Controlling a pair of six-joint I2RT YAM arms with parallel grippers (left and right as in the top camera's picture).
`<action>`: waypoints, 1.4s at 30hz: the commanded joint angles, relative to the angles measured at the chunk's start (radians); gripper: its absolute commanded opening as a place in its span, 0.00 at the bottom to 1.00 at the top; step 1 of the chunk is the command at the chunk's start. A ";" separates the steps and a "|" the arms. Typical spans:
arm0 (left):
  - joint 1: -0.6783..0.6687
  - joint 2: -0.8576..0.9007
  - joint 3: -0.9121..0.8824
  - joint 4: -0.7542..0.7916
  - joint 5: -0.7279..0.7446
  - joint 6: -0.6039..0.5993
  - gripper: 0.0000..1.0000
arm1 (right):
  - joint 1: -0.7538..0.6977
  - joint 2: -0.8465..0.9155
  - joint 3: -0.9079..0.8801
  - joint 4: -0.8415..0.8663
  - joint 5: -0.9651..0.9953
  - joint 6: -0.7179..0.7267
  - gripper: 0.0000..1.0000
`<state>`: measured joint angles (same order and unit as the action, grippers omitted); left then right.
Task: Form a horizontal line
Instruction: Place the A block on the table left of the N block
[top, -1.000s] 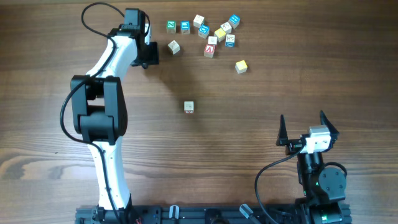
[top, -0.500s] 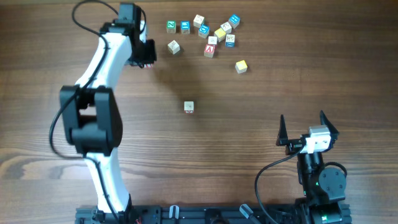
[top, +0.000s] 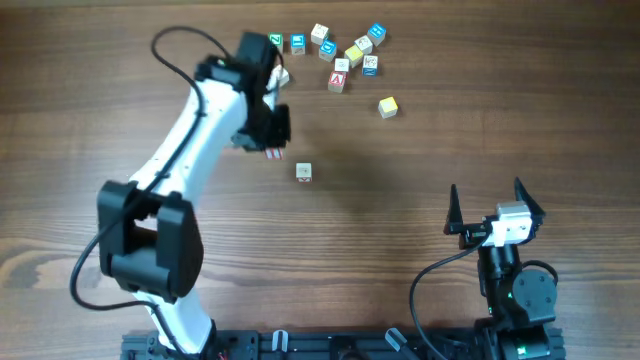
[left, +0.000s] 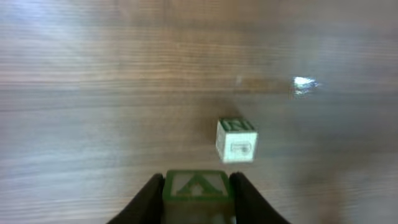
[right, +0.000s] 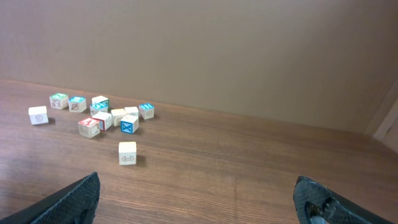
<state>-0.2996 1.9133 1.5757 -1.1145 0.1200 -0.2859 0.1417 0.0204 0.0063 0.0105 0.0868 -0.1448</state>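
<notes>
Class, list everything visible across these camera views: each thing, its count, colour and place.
cube cluster: about ten, blue, cream, yellow, one red-lettered; table's far side
yellow cube: one, yellow; alone, right of the cluster
cream cube: one, cream; left of the cluster
lone cube: one, cream; mid-table, touching nothing
held cube: one, green-topped; in the left end effector
table: one, brown wood; under everything
left arm: one, white and black; stretched over mid-table
left end effector: one, black; shut on held cube
right end effector: one, black; open, table's near right
</notes>
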 joint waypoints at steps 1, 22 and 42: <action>-0.023 -0.006 -0.163 0.137 -0.032 -0.090 0.27 | -0.006 -0.006 -0.001 0.003 -0.009 -0.012 0.99; -0.024 -0.002 -0.398 0.476 -0.089 -0.119 0.52 | -0.006 -0.006 -0.001 0.003 -0.009 -0.012 1.00; 0.082 -0.002 -0.398 0.544 -0.252 -0.197 0.31 | -0.006 -0.006 -0.001 0.003 -0.009 -0.012 1.00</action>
<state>-0.2428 1.9137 1.1828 -0.5430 -0.1097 -0.4740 0.1417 0.0204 0.0063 0.0109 0.0864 -0.1448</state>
